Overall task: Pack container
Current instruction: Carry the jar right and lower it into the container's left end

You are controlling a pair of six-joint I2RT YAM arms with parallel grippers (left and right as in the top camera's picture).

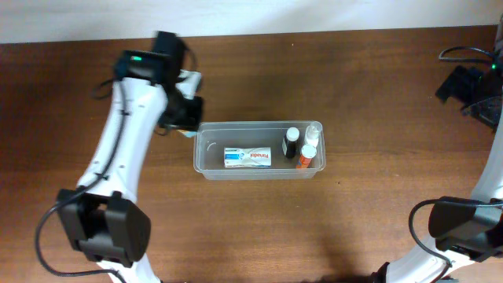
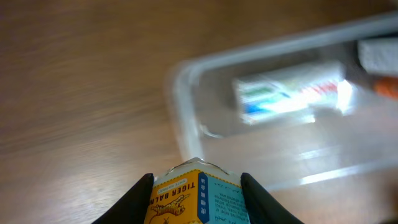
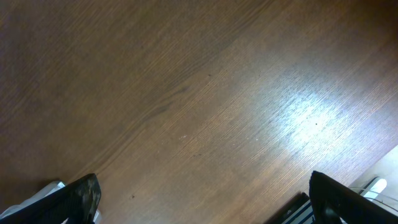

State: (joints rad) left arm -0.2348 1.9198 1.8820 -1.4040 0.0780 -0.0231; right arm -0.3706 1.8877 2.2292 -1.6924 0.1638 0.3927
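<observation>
Robot lab bench, by the look: wood-grain table (image 1: 377, 79), left arm (image 1: 126, 137) and right arm (image 1: 492, 182) white, bases near side, black cables (image 1: 462, 53) far right, pale wall (image 1: 236, 16) behind.

The container (image 1: 211, 151) (clear plastic) holds a white-and-blue box (image 1: 247, 157) and small bottles (image 1: 291, 144) at its right end.
</observation>
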